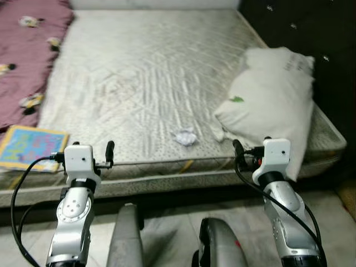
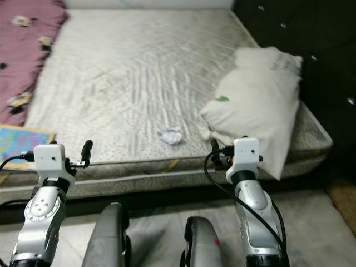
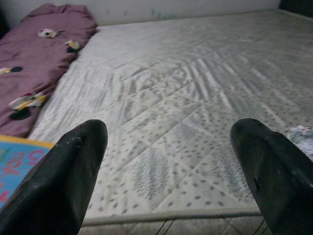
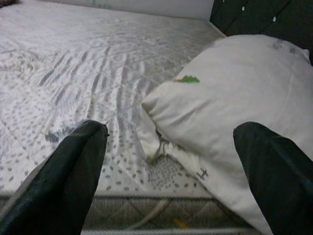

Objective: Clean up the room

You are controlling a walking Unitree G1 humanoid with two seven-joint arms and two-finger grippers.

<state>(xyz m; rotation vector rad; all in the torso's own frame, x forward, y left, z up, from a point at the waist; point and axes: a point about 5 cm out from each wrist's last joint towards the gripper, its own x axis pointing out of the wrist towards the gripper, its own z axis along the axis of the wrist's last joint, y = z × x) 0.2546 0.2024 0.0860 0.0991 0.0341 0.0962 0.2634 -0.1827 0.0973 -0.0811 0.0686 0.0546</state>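
A bare, pale quilted mattress [image 1: 150, 72] lies before me. A small crumpled white paper [image 1: 185, 137] rests on it near the front edge, and it also appears at the edge of the left wrist view as the paper [image 3: 301, 136]. A white pillow [image 1: 273, 97] lies at the right side, overhanging the mattress corner. A colourful book [image 1: 32, 147] sits at the front left. My left gripper [image 3: 168, 129] is open, held just short of the mattress edge, left of the paper. My right gripper [image 4: 171, 129] is open too, facing the pillow [image 4: 234, 93], with nothing between its fingers.
A purple blanket [image 1: 25, 55] with small prints covers the far left of the bed. A dark tufted headboard [image 1: 311, 28] stands along the right side. Tiled floor [image 1: 167, 228] lies between me and the bed.
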